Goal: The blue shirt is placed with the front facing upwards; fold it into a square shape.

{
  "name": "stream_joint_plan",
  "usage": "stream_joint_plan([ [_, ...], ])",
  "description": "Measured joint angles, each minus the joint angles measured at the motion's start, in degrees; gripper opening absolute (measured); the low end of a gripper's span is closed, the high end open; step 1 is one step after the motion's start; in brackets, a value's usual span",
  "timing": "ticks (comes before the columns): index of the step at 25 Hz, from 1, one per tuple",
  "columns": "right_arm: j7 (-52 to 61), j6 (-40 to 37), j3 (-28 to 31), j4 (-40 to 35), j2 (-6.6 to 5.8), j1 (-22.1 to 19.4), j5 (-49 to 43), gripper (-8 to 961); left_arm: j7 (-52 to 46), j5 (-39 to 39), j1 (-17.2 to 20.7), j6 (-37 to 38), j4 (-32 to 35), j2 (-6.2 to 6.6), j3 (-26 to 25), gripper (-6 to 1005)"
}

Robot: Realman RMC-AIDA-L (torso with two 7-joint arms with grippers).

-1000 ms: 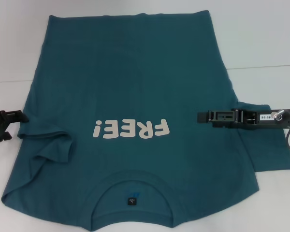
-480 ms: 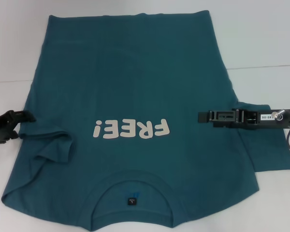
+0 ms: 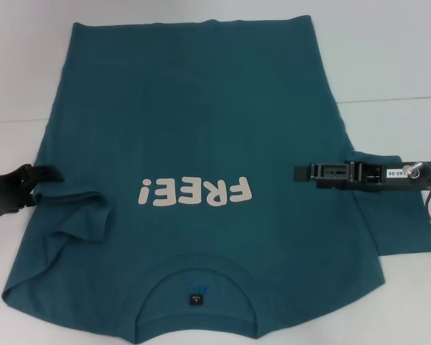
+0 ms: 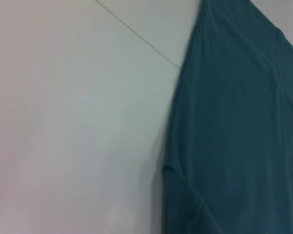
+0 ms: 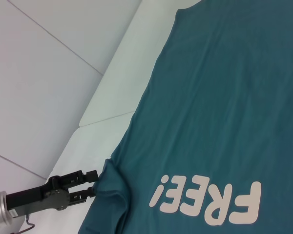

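From the head, the blue shirt (image 3: 194,165) lies flat on the table (image 3: 388,65), front up. The left gripper (image 3: 43,176), seemingly parted, reaches its folded-in left sleeve (image 3: 75,215); the right gripper (image 3: 305,173) hovers over the chest, grip unclear. The right wrist shows the left fingers (image 5: 90,183) touching the shirt's edge. Likely the first side fold; next, pinch that edge.

Blue shirt (image 3: 201,129): collar end just above head view's lower edge; small black label (image 3: 195,297) in collar, text too small to read. Right tool (image 3: 302,173): can't tell if fingers open or closed. Left tool (image 3: 47,175): arm cut off at frame edge, finger gap unclear.
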Motion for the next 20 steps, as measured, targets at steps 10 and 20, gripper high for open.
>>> stream_joint_plan([
  [10, 0.0, 0.2, 0.0, 0.0, 0.00, -0.1, 0.0, 912, 2.1, -3.8, -0.9, 0.2, 0.3, -0.78, -0.1, 766],
  [20, 0.0, 1.0, -0.3, 0.6, 0.01, -0.1, 0.0, 912, 3.4, -6.7, -1.5, 0.4, 0.4, -1.37, -0.3, 766],
])
